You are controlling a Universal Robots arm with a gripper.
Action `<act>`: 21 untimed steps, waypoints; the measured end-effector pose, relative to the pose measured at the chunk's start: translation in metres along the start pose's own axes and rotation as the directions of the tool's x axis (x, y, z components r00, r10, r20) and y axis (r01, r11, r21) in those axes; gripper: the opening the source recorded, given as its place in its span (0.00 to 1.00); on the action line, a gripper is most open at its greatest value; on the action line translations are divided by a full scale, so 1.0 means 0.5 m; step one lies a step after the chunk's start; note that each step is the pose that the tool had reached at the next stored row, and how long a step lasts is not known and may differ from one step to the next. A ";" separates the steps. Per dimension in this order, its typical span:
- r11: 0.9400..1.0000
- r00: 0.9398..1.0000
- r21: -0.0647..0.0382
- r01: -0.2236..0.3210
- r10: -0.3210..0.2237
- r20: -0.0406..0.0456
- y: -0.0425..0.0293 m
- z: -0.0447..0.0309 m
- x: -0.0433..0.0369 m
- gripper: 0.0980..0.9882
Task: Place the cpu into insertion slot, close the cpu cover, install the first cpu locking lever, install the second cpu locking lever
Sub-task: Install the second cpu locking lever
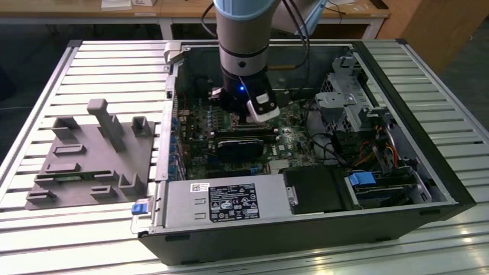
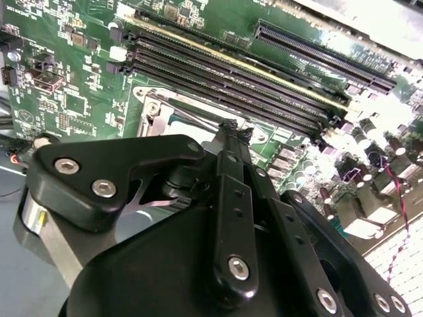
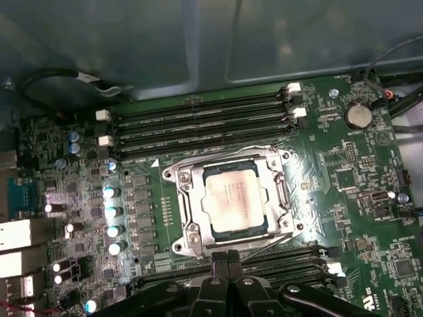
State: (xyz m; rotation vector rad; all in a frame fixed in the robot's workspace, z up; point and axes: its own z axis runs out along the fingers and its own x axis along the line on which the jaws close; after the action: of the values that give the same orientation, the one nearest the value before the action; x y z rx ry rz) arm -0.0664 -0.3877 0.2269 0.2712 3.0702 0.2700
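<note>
In the first wrist view the cpu (image 3: 232,198) lies flat in the insertion slot (image 3: 274,228), its pale metal top showing through the square cutout of the cpu cover (image 3: 190,198). The silvery cover is down over the chip. A thin wire lever (image 3: 218,154) runs along one side of the socket. Another lever (image 3: 274,241) slants along the opposite side, ending close to my gripper (image 3: 228,261). The fingertips are pressed together, with nothing seen between them. In the second wrist view my gripper (image 2: 231,129) hangs just above the socket's edge (image 2: 162,109). In the exterior view my gripper (image 1: 256,123) reaches down into the open computer case.
Rows of memory slots (image 3: 198,122) flank the socket on both sides. A grey power-supply box (image 1: 221,200) fills the case's near side, a drive cage (image 1: 344,103) and cables sit at the exterior view's right. A black block (image 1: 240,146) lies below the gripper. A grey fixture (image 1: 91,154) stands outside the case.
</note>
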 end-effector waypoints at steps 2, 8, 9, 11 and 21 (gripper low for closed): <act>1.000 1.000 -0.002 0.012 -0.012 -0.002 -0.002 0.002 0.000 0.01; 0.998 0.999 -0.019 0.051 -0.051 -0.006 -0.007 0.010 0.001 0.01; 0.998 0.999 -0.021 0.053 -0.054 -0.006 -0.009 0.010 0.002 0.01; 0.998 0.998 -0.025 0.055 -0.056 -0.004 -0.015 0.010 0.004 0.01; 0.996 0.998 -0.074 0.056 -0.056 0.005 -0.037 0.015 0.023 0.01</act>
State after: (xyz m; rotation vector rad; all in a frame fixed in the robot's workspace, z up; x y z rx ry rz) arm -0.0803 -0.4024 0.2161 0.1814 3.0511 0.3800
